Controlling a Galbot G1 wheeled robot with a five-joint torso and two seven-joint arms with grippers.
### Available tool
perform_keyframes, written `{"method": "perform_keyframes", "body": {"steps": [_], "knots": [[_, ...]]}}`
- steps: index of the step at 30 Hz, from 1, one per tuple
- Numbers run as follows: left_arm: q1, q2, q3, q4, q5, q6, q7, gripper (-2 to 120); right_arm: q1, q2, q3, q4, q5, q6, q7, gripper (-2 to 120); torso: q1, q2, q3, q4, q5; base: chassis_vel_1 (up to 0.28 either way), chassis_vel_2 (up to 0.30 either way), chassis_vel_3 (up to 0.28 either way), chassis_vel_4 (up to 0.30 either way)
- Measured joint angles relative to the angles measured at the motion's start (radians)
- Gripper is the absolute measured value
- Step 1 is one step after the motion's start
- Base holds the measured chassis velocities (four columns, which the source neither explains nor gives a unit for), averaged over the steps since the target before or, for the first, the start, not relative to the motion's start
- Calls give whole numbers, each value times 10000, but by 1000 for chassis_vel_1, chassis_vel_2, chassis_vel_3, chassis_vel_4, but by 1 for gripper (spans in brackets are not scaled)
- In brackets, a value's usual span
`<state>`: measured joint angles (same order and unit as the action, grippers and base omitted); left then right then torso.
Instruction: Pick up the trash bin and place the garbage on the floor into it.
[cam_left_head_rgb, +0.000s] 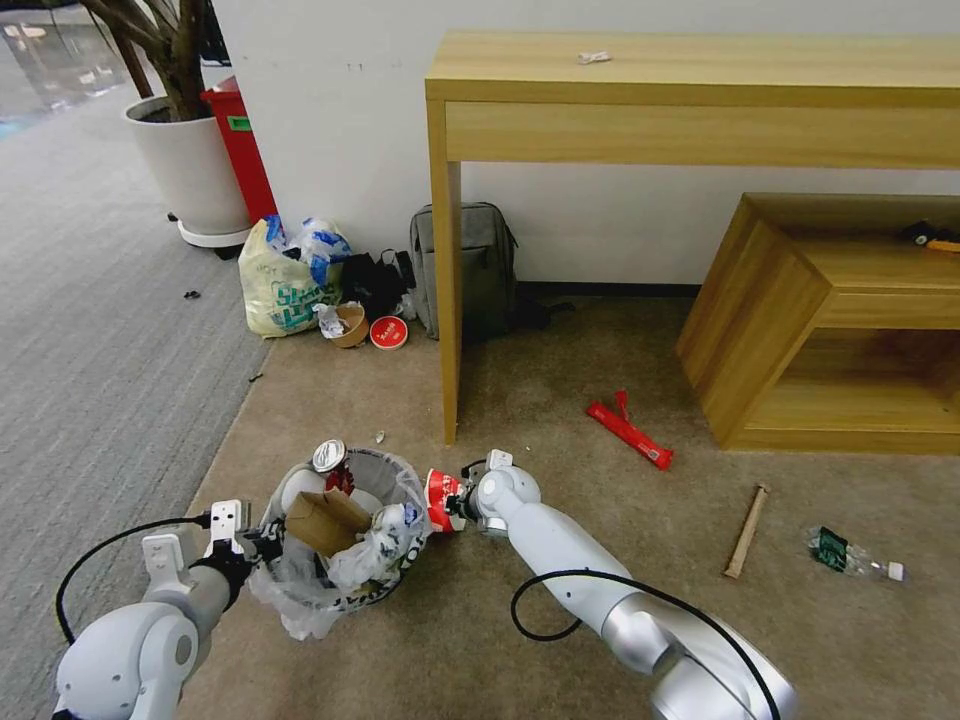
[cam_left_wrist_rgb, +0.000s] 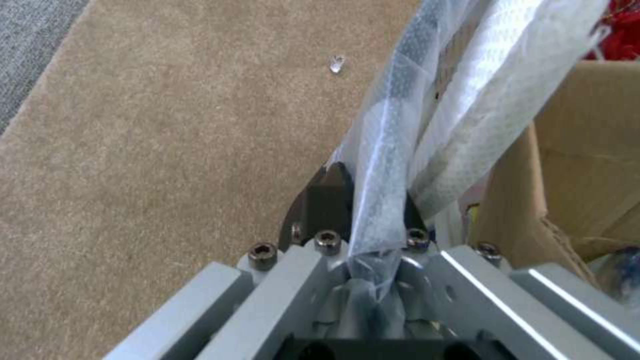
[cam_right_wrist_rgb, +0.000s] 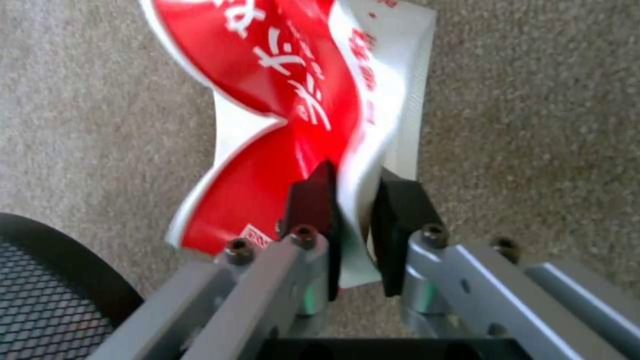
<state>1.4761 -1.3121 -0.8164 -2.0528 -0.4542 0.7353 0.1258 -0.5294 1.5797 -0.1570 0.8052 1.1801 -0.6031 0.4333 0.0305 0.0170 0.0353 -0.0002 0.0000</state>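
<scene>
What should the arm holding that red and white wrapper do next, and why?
Probably swing it sideways over the small round black bin and let go. The right gripper is shut on the flattened red and white wrapper, just beside the bin's rim, while the left gripper holds the bin by its bag-lined edge.

I see the small round black bag-lined trash bin (cam_left_head_rgb: 345, 530) left of the crushed red-and-white paper cup (cam_left_head_rgb: 441, 499), the long red wrapper (cam_left_head_rgb: 629, 434) farther right on the beige carpet floor (cam_left_head_rgb: 560, 400).

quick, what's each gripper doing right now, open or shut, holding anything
Left gripper: shut on the rim and liner bag of the trash bin.
Right gripper: shut on a crushed red and white wrapper, beside the bin.
</scene>
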Motion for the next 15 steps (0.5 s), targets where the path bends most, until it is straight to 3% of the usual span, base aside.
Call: {"method": "perform_keyframes", "body": {"steps": [4, 11, 15], "knots": [[5, 5, 17, -1, 3, 0, 0, 0, -153, -192, 64, 313, -529, 108, -78, 2, 0, -1, 2, 4, 2, 0, 0, 0, 0], [4, 22, 28, 3, 0, 0, 14, 0, -566, -1007, 358, 1540, -1308, 306, -175, 2, 1, -1, 2, 0, 2, 0, 0, 0, 0], [5, 36, 32, 35, -5, -1, 30, 0, -968, -1660, 620, 2826, -1455, 281, -282, 2, 0, -1, 2, -1, 2, 0, 0, 0, 0]]}}
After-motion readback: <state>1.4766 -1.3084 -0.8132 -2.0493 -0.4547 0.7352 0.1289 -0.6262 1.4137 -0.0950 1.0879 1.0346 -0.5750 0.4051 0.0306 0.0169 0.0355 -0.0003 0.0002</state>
